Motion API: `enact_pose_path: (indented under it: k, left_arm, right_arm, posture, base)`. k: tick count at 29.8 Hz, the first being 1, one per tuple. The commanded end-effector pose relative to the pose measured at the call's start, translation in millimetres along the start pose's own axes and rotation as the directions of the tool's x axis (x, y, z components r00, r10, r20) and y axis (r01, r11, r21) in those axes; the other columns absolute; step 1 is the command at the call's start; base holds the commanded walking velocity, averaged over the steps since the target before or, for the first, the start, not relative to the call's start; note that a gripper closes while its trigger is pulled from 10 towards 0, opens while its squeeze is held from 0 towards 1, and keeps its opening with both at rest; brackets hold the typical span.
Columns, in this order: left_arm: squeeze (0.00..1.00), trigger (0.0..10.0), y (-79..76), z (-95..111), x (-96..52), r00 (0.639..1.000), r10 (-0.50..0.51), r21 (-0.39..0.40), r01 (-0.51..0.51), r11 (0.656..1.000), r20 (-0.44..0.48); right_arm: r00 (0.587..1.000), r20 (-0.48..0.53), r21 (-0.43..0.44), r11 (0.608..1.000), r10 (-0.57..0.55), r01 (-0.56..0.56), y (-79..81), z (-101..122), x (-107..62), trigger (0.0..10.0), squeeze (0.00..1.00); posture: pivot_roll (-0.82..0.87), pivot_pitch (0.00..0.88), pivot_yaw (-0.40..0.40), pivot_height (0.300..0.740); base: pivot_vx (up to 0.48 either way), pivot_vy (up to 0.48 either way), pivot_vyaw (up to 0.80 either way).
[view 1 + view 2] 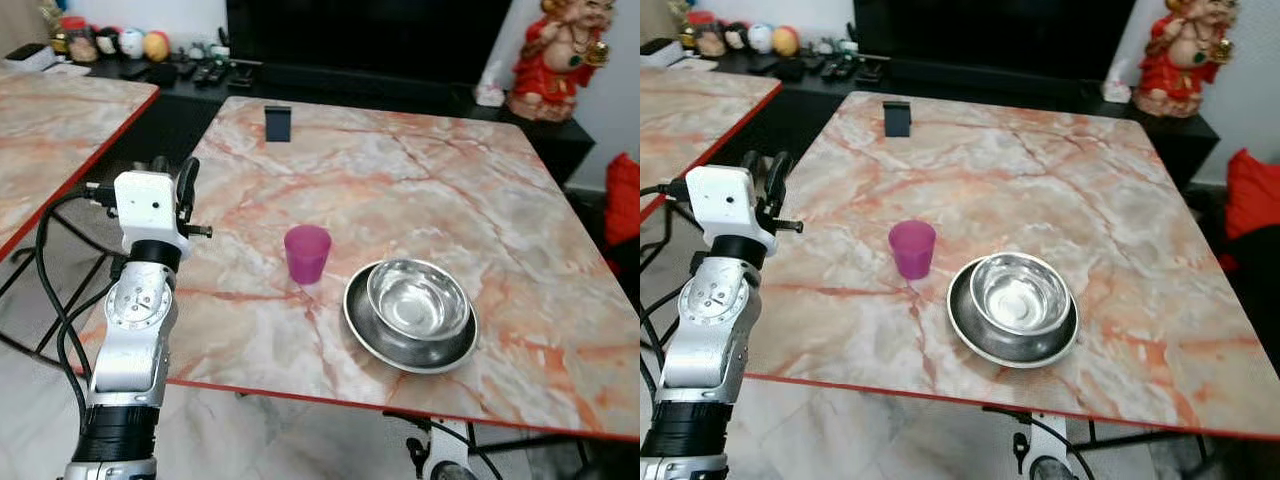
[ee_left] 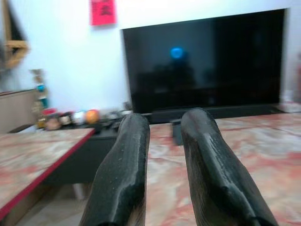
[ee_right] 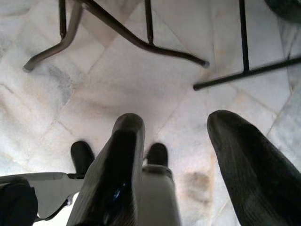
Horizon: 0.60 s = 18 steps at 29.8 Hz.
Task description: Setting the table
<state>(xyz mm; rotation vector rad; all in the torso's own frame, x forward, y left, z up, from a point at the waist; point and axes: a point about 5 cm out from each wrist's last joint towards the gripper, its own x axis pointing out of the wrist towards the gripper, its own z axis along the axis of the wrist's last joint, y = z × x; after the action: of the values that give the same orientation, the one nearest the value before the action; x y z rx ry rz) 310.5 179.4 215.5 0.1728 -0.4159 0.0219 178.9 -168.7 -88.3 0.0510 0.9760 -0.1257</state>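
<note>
A purple cup (image 1: 307,252) stands upright near the middle of the marble table (image 1: 420,180). Just right of it a steel bowl (image 1: 418,296) sits inside a steel plate (image 1: 385,335) near the table's front edge. My left gripper (image 1: 172,175) is raised at the table's left edge, left of the cup and apart from it, its fingers (image 2: 127,160) pointing toward the far end. They stand slightly open with nothing between them. My right gripper (image 3: 176,122) hangs open below the table, pointing at the tiled floor.
A small black block (image 1: 278,122) stands at the table's far side. A second marble table (image 1: 50,130) lies to the left across a gap. Behind are a dark TV console (image 1: 330,80) with remotes and a red statue (image 1: 555,60). Table legs (image 3: 141,40) cross the floor.
</note>
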Motion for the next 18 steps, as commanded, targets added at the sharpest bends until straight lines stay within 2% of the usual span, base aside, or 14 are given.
enact_pose_path:
  k: [1, 18]
  left_arm:
    - [0.0, 10.0, 0.1, 6.8, 2.0, 1.0, -0.002, -0.002, 0.002, 1.0, 0.031]
    - [0.0, 10.0, -0.3, 9.8, 2.1, 0.999, 0.0, 0.0, 0.0, 1.0, 0.038]
  right_arm:
    - [1.0, -0.001, -0.008, 1.0, -0.001, 0.001, -1.4, 0.5, 0.1, 10.0, 0.0]
    - [1.0, 0.001, -0.029, 0.999, 0.015, -0.015, -0.5, 1.0, 0.2, 10.0, 0.0]
  posture:
    - [0.07, 0.0, -0.056, 0.74]
    - [0.07, 0.0, -0.056, 0.74]
  base:
    - [0.0, 0.39, 0.0]
    - [0.0, 0.39, 0.0]
